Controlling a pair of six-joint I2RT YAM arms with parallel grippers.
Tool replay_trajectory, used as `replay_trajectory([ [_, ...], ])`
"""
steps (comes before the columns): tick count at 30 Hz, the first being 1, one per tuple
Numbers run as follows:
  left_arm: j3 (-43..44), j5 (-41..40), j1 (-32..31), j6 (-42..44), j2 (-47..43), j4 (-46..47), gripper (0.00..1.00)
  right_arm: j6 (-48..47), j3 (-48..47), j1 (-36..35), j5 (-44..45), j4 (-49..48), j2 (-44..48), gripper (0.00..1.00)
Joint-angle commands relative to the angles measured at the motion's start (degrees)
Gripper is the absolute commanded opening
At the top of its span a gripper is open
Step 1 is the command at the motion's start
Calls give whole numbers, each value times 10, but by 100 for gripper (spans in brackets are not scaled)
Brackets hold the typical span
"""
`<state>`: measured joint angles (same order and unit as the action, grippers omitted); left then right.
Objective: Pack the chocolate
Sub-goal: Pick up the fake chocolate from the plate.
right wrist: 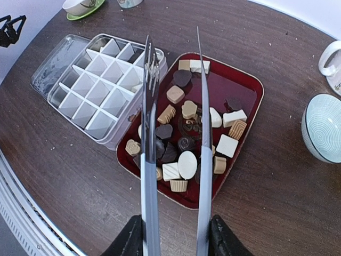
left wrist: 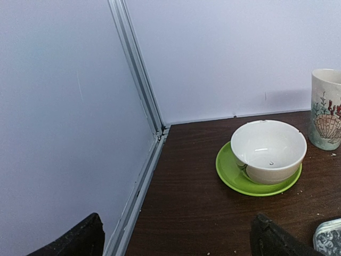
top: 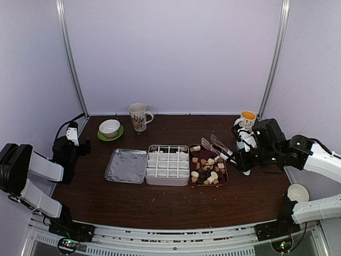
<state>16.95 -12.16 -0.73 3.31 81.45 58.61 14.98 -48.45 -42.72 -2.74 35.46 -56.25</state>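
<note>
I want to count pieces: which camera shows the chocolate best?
The right wrist view: it looks down on the chocolate from close, shapes and colours distinct, though the tongs cross some. Top external shows only small specks; left wrist shows none.

Dark brown, tan and white chocolate point(right wrist: 187, 164), dark red tray point(right wrist: 242, 88), silver tongs point(right wrist: 150, 133), white grid box point(right wrist: 85, 85), green saucer point(left wrist: 229, 176), shell-patterned mug point(left wrist: 326, 112)

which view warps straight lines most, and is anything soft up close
Right wrist: strong fisheye, the table edge bows, the tongs look sharp. Left wrist: the left tool's fingers are dark and a bit soft, the bowl crisp. Top external: even light, faint shadows.
</note>
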Motion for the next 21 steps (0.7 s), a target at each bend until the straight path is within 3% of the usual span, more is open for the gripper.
replay_trajectory([
  [1,8,5,5,-4,3,19,98,-3,-18,3,17,40,9,40],
  [21,8,5,4,-4,3,19,98,47,-3,3,13,61,-18,39],
])
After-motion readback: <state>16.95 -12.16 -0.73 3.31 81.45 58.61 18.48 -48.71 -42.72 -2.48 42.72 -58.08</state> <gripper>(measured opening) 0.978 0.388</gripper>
